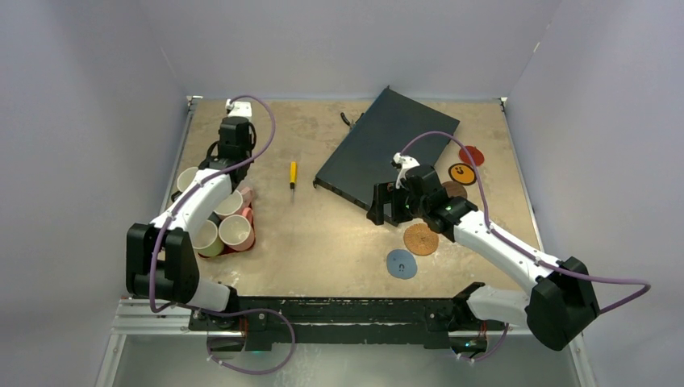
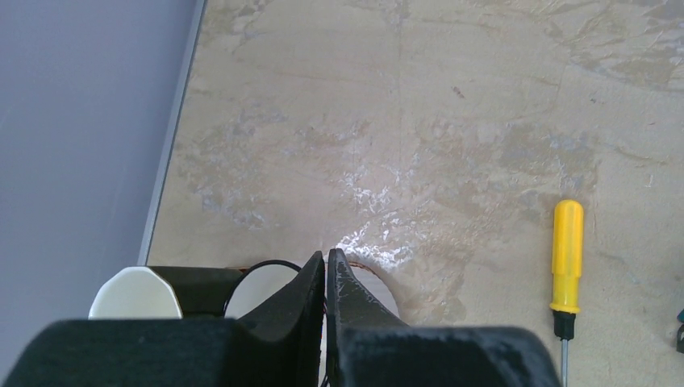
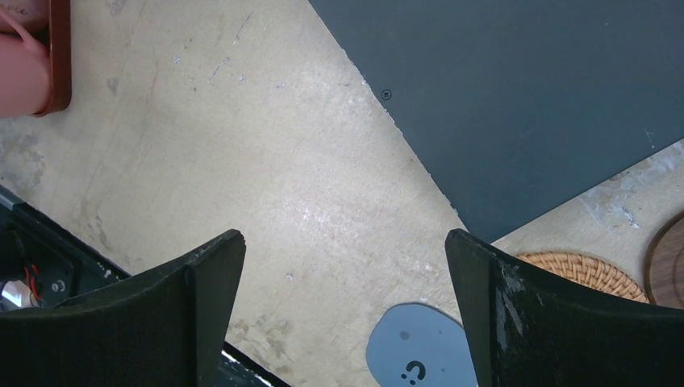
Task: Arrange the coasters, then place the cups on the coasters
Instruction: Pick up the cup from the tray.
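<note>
My left pincer (image 2: 324, 254) is squeezed closed on nothing, above the cups (image 1: 236, 231) bunched by the tabletop's left edge. My right pincer (image 3: 345, 238) is spread wide beside the coasters (image 1: 421, 239) toward the right edge, ready to grab one.

The desk (image 1: 323, 234) has a mottled tan top, worn paler in patches. A yellow screwdriver (image 1: 293, 174) lies left of centre, pointing towards the near edge. A dark slab (image 1: 385, 149) lies flat and skewed at the far middle. Along the slab's right edge sit a red coaster (image 1: 472, 156), an orange coaster (image 1: 461, 172) and a brown coaster (image 1: 454, 190), close together. Nearer lie a woven coaster (image 1: 420, 239) and a blue coaster (image 1: 401, 264), just apart. A red tray (image 3: 60, 48) rests by the left edge
</note>
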{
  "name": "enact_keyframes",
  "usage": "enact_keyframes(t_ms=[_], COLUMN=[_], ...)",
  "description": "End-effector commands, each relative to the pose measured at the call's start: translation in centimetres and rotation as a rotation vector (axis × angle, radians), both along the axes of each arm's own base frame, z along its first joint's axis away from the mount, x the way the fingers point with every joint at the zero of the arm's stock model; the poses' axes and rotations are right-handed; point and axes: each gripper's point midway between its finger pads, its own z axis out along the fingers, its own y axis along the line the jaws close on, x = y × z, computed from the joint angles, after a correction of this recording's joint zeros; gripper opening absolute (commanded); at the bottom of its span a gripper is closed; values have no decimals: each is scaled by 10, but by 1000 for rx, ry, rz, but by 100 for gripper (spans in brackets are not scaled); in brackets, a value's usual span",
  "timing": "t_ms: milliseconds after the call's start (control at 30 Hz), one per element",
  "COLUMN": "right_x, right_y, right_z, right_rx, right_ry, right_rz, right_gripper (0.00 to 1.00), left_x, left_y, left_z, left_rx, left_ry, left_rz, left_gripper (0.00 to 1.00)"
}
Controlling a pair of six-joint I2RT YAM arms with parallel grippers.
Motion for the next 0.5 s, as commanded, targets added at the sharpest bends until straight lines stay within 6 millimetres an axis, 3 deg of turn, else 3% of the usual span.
enact_keyframes(t_ms=[0, 133, 367, 467], right_x=[0, -2, -2, -2], right_y=[-1, -1, -1, 0], right_z=[11, 10, 8, 8], right_rx=[23, 25, 23, 24], right_ry=[-14, -12, -10, -11], right_rz=[-11, -9, -5, 2], right_gripper=[98, 98, 98, 98], left_x=[7, -2, -16, -21], left_y=[3, 1, -2, 4], left_z=[24, 13, 10, 7], left_rx=[3, -37, -88, -87], left_ry=[-64, -19, -5, 4], left_rz=[3, 25, 16, 25], left_gripper=[0, 3, 46, 55])
